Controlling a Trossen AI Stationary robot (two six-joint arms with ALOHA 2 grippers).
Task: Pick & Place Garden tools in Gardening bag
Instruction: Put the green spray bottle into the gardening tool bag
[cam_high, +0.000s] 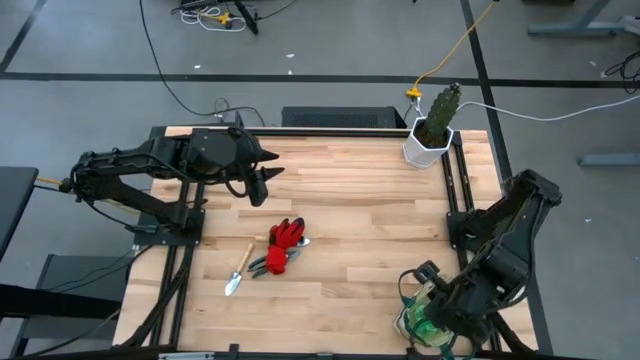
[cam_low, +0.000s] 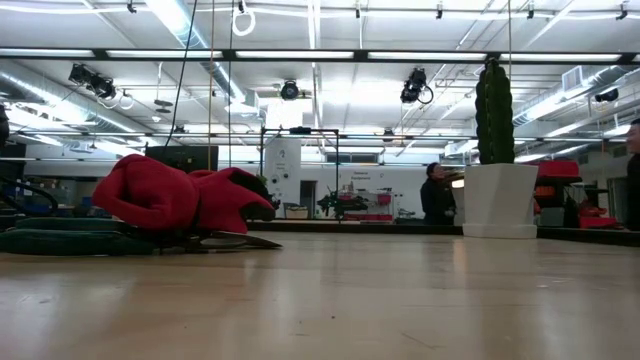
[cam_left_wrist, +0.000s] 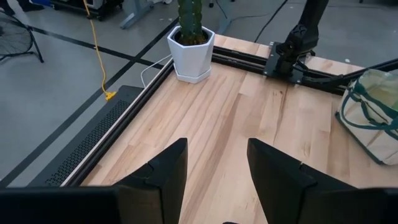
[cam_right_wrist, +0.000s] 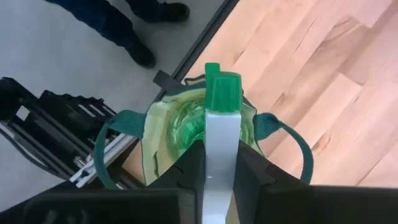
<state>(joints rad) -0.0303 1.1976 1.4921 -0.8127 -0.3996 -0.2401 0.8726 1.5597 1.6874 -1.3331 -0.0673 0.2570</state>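
Note:
The beige gardening bag with green trim (cam_high: 418, 318) stands at the table's near right corner and also shows in the left wrist view (cam_left_wrist: 373, 115). My right gripper (cam_right_wrist: 221, 163) is above the bag's mouth, shut on the green-and-white spray bottle (cam_right_wrist: 219, 118). The red-and-black gloves (cam_high: 288, 238) lie mid-table on the dark-handled pruners (cam_high: 266, 264). The wooden-handled trowel (cam_high: 238, 272) lies flat beside them. The gloves also show in the low view (cam_low: 170, 195). My left gripper (cam_left_wrist: 216, 168) is open and empty above the far left of the table (cam_high: 262, 180). My right gripper pinches the spray bottle's white spray head (cam_right_wrist: 221, 140) between its two fingers, which come from above and point down. The green nozzle (cam_right_wrist: 222, 92) sticks out past the fingertips. The clear green body (cam_right_wrist: 186, 124) is down inside the bag's open mouth.
A green cactus in a white hexagonal pot (cam_high: 432, 135) stands at the far right corner and shows in the low view (cam_low: 497, 195). Black rails run along the table's left and right sides. A person's legs and shoes (cam_right_wrist: 140, 28) stand on the floor beyond the bag.

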